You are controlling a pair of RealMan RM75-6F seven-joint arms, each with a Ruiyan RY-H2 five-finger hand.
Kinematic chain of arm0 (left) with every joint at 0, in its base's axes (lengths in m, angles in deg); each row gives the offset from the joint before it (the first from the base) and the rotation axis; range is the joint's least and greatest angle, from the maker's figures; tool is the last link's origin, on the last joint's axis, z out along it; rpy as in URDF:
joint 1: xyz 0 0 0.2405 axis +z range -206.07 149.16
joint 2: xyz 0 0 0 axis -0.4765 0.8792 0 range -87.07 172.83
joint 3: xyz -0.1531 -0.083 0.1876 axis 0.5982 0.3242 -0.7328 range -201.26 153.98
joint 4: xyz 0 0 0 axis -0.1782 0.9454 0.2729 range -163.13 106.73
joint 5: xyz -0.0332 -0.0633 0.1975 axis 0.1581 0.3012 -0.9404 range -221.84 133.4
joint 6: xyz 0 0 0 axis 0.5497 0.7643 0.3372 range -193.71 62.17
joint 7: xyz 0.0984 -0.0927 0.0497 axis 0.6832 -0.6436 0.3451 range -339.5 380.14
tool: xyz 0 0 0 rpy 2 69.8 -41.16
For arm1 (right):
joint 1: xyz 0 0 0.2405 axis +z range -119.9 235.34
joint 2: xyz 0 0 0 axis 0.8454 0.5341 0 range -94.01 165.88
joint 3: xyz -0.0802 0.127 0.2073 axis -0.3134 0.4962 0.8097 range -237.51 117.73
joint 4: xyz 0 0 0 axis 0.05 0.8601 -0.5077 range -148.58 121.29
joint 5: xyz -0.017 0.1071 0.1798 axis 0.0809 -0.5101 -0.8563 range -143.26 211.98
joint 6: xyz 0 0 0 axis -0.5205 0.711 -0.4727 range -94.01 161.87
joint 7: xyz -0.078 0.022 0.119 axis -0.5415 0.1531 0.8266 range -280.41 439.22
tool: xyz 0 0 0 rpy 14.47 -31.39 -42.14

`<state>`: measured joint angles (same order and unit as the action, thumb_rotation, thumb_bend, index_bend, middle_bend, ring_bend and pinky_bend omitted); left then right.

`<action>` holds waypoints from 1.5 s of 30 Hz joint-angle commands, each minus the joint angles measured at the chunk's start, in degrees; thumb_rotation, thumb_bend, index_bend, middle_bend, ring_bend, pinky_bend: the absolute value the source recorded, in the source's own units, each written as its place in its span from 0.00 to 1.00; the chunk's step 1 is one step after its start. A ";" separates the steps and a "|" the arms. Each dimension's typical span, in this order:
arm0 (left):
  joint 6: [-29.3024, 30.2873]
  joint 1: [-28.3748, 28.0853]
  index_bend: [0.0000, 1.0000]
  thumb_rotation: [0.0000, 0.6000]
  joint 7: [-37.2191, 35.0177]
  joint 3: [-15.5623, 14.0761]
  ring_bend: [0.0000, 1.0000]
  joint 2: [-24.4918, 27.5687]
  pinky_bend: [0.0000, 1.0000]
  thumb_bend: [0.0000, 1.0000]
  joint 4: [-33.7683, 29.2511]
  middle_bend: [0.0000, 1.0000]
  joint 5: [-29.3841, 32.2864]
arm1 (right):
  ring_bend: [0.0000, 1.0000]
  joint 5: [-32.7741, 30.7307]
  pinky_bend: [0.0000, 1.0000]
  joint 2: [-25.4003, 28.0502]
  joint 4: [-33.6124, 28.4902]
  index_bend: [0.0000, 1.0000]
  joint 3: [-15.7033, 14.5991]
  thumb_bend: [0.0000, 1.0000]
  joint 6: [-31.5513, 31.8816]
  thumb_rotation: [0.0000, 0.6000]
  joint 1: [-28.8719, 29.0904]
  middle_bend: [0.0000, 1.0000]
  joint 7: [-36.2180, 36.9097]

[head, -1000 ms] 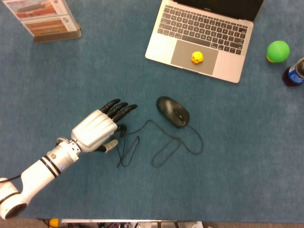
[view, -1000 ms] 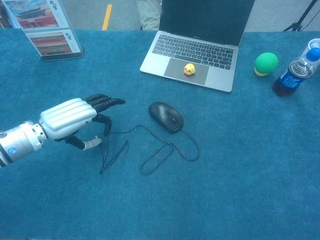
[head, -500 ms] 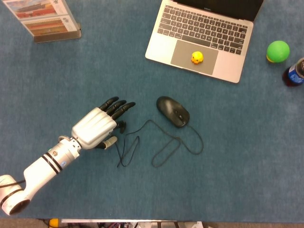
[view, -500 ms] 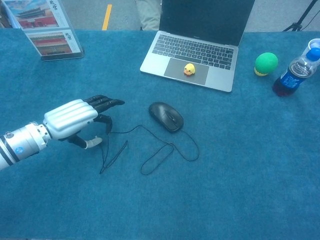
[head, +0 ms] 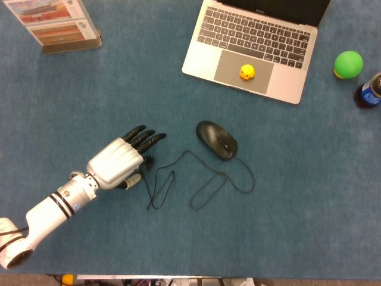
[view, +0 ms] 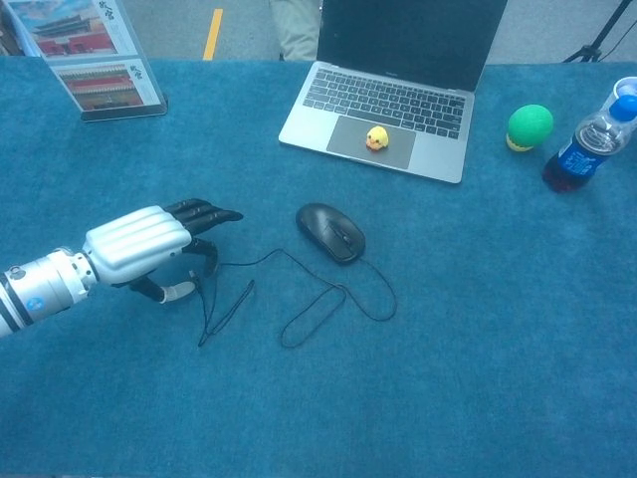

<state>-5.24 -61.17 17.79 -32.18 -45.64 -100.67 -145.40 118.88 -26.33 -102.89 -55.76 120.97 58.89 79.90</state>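
Observation:
My left hand (head: 119,159) (view: 149,244) hovers low over the blue table cloth at the left, with its dark fingers stretched toward the right and nothing in them. A black wired mouse (head: 216,139) (view: 330,231) lies to its right, apart from the fingertips. The mouse's thin black cable (head: 205,187) (view: 309,314) loops over the cloth, and one end runs close under the thumb. I cannot tell whether the thumb touches it. My right hand shows in neither view.
An open silver laptop (head: 256,44) (view: 388,105) stands at the back with a small yellow duck (head: 247,72) (view: 376,137) on its trackpad. A green ball (head: 347,64) (view: 529,125) and a bottle (head: 370,92) (view: 587,144) are at the far right. A leaflet stand (head: 56,24) (view: 95,55) is back left.
My left hand has drawn back a little to the left, away from the mouse. The mouse and its cable have stayed where they were.

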 commanded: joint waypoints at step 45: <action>-0.44 -0.87 0.58 1.00 -4.09 -1.41 0.00 -2.70 0.00 0.37 4.68 0.01 2.13 | 0.35 -0.47 0.42 0.03 -0.27 0.61 0.09 0.37 -0.17 1.00 -0.22 0.45 -0.86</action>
<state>-5.76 -62.04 13.78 -33.62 -48.40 -95.90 -143.30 118.40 -26.30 -103.16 -55.67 120.80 58.68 79.04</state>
